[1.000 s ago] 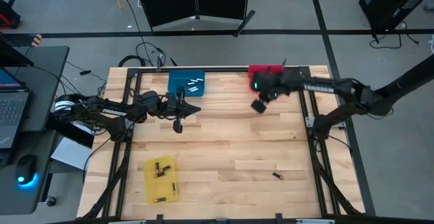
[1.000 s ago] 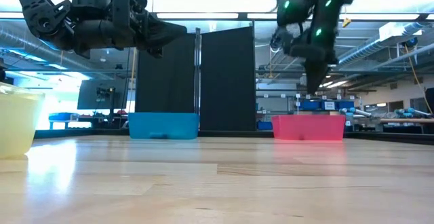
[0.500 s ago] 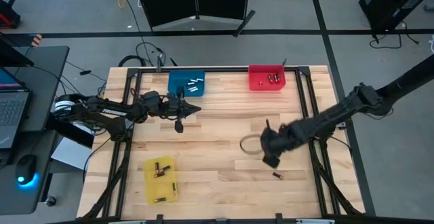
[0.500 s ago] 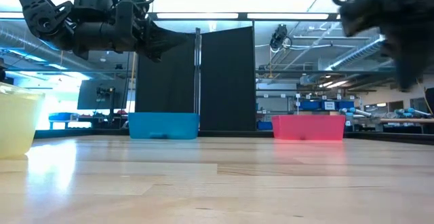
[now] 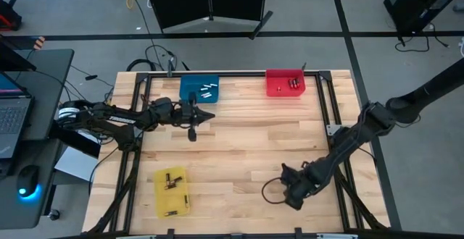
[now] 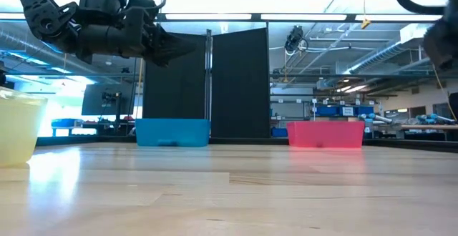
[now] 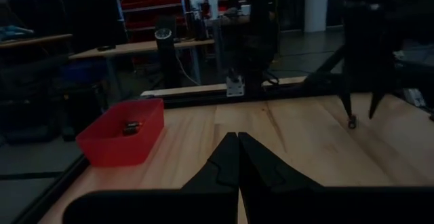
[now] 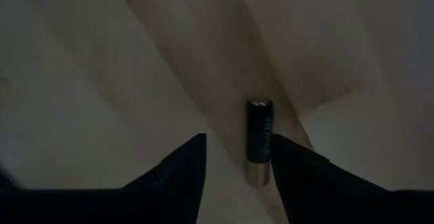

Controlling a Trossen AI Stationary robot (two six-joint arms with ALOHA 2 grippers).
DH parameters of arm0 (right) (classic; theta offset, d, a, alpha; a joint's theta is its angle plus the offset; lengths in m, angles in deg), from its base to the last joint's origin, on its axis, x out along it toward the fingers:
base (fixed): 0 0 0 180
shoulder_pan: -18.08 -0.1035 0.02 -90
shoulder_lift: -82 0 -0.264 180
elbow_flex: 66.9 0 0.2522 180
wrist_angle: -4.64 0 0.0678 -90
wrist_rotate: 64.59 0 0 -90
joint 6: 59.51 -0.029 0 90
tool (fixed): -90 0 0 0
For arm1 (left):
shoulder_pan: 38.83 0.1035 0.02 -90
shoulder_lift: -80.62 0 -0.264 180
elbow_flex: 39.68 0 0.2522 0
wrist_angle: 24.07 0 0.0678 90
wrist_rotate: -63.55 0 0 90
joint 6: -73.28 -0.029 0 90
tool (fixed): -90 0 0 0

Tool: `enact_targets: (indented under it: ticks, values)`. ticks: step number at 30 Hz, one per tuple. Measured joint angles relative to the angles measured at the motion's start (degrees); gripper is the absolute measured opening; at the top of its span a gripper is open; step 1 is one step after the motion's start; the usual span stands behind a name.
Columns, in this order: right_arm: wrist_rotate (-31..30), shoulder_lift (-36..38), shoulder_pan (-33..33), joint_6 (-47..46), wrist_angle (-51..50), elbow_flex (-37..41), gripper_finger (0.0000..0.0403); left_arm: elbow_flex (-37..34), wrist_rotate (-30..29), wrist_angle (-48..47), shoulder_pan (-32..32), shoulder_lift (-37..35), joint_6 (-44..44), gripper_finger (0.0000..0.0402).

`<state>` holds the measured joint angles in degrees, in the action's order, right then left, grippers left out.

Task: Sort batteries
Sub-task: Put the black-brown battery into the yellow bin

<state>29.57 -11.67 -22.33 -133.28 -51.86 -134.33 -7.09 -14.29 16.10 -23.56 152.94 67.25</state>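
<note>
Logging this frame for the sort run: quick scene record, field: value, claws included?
left claw: shut, empty, hanging above the table near the blue bin
right claw: open, low over the table's near right, astride a black battery
battery state: lying on the wood, not yet gripped
red bin: holds batteries
yellow bin: holds batteries

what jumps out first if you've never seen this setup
The right gripper low at the table's near right, open fingers either side of a lone black battery. Then three bright bins: blue and red along the far edge, yellow near left, each holding batteries.
</note>
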Motion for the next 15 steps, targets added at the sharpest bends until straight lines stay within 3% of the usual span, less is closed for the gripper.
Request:
enact_targets:
  ticks: [9,15]
  values:
    - [-3.3,-2.8,-0.9,3.3,-0.4,0.7,0.017,0.0,-1.0,-0.3,0.0,0.0,1.6,0.0005]
    - [-3.1,-2.5,-0.9,4.3,1.6,3.1,0.0138,0.0,-1.5,-1.3,0.0,0.0,2.2,0.0005]
